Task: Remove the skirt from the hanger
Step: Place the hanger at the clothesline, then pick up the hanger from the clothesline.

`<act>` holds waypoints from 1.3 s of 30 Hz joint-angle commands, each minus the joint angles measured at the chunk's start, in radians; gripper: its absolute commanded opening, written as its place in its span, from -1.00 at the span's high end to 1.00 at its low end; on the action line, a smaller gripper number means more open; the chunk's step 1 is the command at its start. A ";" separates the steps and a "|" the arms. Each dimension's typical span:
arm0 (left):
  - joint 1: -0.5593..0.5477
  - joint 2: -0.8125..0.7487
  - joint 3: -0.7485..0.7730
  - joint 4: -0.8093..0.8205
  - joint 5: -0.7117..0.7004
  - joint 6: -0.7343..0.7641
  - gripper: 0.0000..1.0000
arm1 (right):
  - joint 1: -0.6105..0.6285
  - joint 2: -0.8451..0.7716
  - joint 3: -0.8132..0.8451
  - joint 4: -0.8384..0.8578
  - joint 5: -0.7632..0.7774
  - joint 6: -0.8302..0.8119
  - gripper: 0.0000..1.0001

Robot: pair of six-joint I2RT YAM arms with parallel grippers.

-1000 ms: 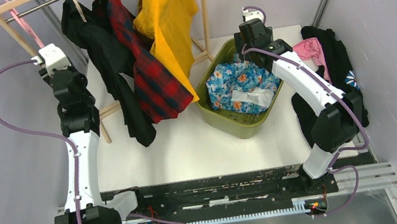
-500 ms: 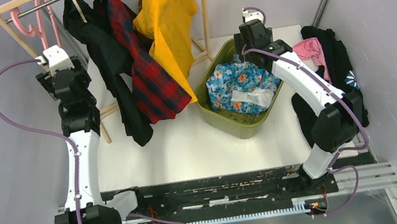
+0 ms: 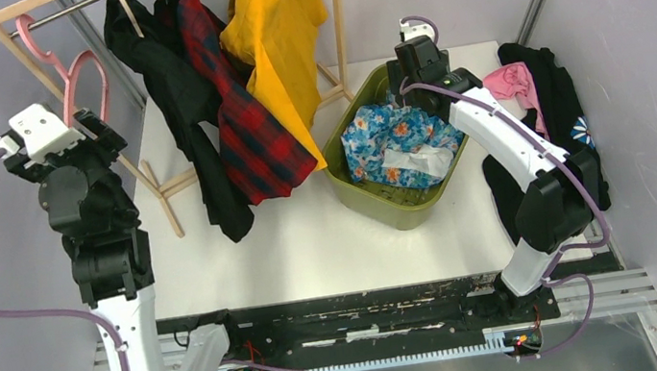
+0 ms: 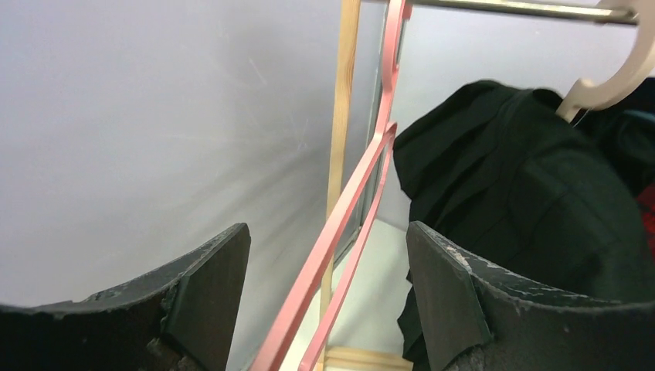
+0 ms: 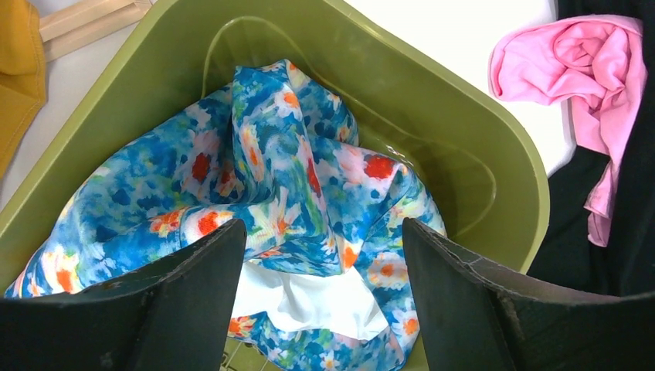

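Observation:
The skirt [image 3: 396, 142], blue with floral print and a white lining, lies crumpled in the green basket [image 3: 397, 215], off any hanger. An empty pink hanger [image 3: 82, 79] dangles from the rack's rail at the far left. My left gripper [image 3: 99, 130] is open just in front of it. In the left wrist view the hanger's pink bars [image 4: 347, 209] run between the spread jaws without touching either. My right gripper [image 3: 416, 62] hovers open over the basket's far end. Its wrist view shows the skirt [image 5: 270, 178] below the jaws inside the basket [image 5: 463, 85].
The wooden rack [image 3: 20, 54] carries a black garment [image 3: 189, 118], a red plaid one [image 3: 249, 129] and a yellow one [image 3: 278, 27]. A pink cloth [image 3: 514, 82] lies on a black heap [image 3: 565, 104] at the right edge. Grey walls stand close on both sides.
My left gripper opened and let go of the pink hanger, then drew back toward the near left. The hanger now hangs free on the rail. The right arm stayed put.

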 commanded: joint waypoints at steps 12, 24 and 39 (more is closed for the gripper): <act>-0.125 0.219 0.346 -0.123 0.125 -0.115 -0.53 | -0.004 -0.039 0.032 0.083 0.112 -0.118 -0.62; -0.200 0.400 0.449 -0.188 0.151 -0.173 -0.41 | -0.004 -0.053 -0.060 0.120 0.098 -0.111 -0.63; -0.203 0.471 0.303 -0.091 0.110 -0.195 -0.39 | -0.006 -0.043 -0.049 0.131 0.086 -0.128 -0.64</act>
